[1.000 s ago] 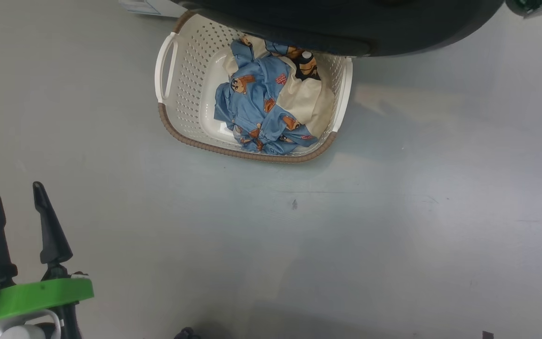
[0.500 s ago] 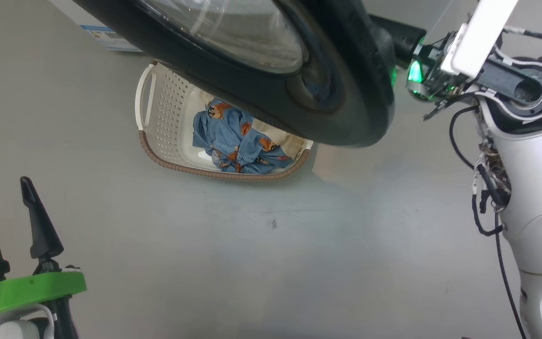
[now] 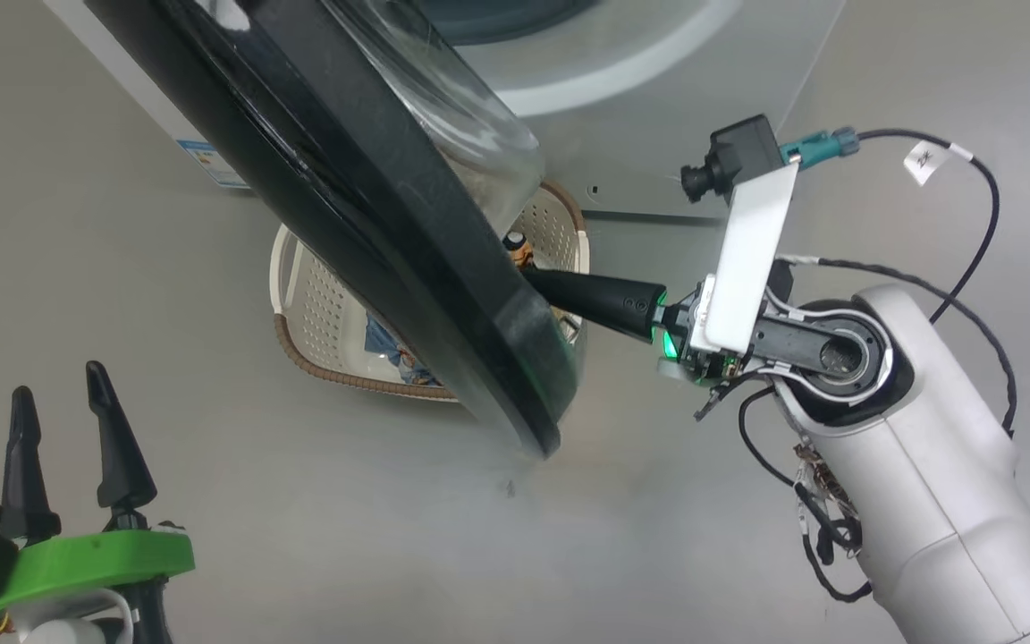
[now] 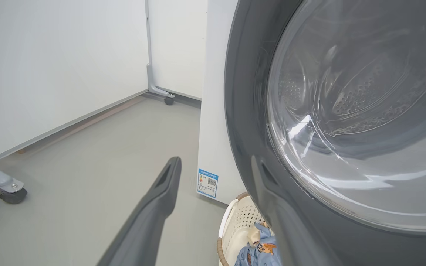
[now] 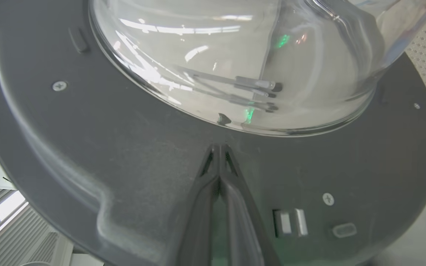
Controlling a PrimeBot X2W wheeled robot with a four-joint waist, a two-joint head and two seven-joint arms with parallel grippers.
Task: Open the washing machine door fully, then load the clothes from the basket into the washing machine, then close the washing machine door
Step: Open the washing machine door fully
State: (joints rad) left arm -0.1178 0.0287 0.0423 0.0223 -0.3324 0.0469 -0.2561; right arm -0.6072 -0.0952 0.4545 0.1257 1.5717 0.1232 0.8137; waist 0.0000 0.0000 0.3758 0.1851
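Washing machine door (image 3: 372,224): big round, glossy black outside, matte dark-grey plastic inside, with a bulging clear glass bowl in the centre. It is swung partway out and seen edge-on from the head camera. The inner face has cross-head screws (image 5: 59,86) and a small metal latch (image 5: 288,221).

Washing machine (image 3: 658,134): white, flat front. A perforated steel drum (image 4: 346,103) shows through the glass. There is a blue sticker (image 4: 207,183) with a QR code at the lower corner, text too small to read.

Basket (image 3: 318,304): cream perforated plastic with a brown woven-look rim, on the smooth grey floor (image 3: 390,537) under the door and mostly hidden by it. Clothes (image 4: 259,251): soft blue fabric with orange bear print, lying in the basket.

Right gripper (image 5: 219,149): fingers pressed together, holding nothing, tips right at the door's inner plastic ring just below the glass. Left gripper (image 3: 59,383): fingers spread, empty, low left over the floor, well apart from the basket. The white cable tag (image 3: 924,161) is not legible.

Compared with half a second ago, the head camera has shifted. The door now stands more edge-on and covers more of the basket.
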